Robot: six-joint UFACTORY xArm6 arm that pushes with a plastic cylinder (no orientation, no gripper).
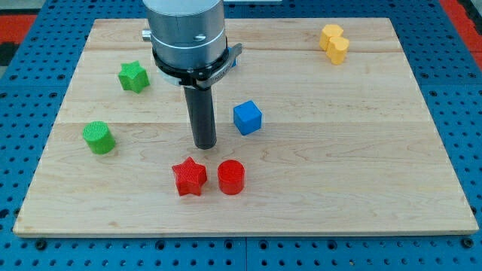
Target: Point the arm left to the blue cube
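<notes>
Jaws absent; my tip [205, 145] rests just left of the blue cube [247, 118].

Pale wooden board [361, 181] with faint lengthwise grain and plank seams, sitting on a blue pegboard surface [30, 68] dotted with dark holes, plus a bit of red at the view's top corners. Blue cube [247, 117] solid bright blue near board centre; red star [189, 177] and red cylinder [231, 177] toward the bottom edge, both ribbed in fine lines; green star [132, 76] and green cylinder [99, 138] by the left edge, same ribbed texture; yellow block [334, 43] near the top right corner, plain yellow-orange. Rod down to my tip [205, 145] matte black, arm housing [185, 34] above it silver-grey with a black ring.
</notes>
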